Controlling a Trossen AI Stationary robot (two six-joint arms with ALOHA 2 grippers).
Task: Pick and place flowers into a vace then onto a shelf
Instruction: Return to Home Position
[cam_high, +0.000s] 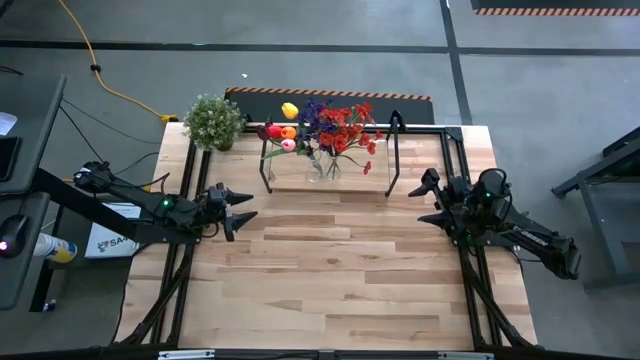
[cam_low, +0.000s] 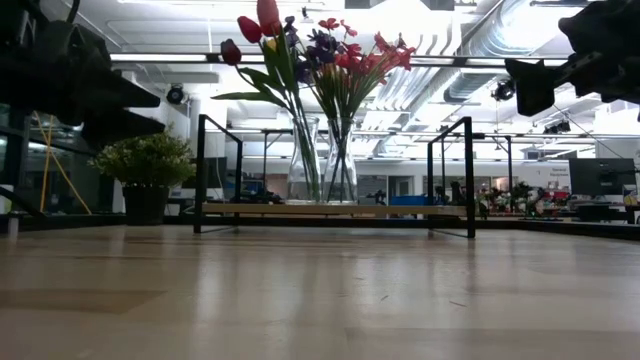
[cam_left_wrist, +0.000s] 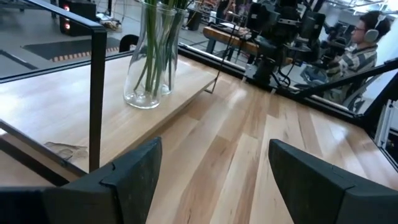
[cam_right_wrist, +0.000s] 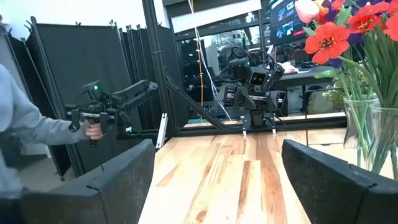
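The flowers (cam_high: 325, 128), red, orange, yellow, pink and purple, stand with their green stems in two clear glass vases (cam_high: 325, 165). The vases rest by their bases on the shelf (cam_high: 350, 182), a light-wood board on a black frame at the table's far middle. In the low view the blooms (cam_low: 320, 50) rise above the vases (cam_low: 338, 160). My left gripper (cam_high: 245, 207) hovers open to the left of the shelf's near edge. My right gripper (cam_high: 420, 205) hovers open at the shelf's right end. In each wrist view nothing lies between the fingers of the left gripper (cam_left_wrist: 214, 180) or the right gripper (cam_right_wrist: 214, 180).
A bushy green potted plant (cam_high: 213, 120) stands at the table's far left corner. The shelf's black upright loops (cam_low: 450, 170) rise at both its ends. Beyond the table, a person (cam_right_wrist: 25, 137) holds a hand-held device, and another person (cam_left_wrist: 357, 43) sits at a desk.
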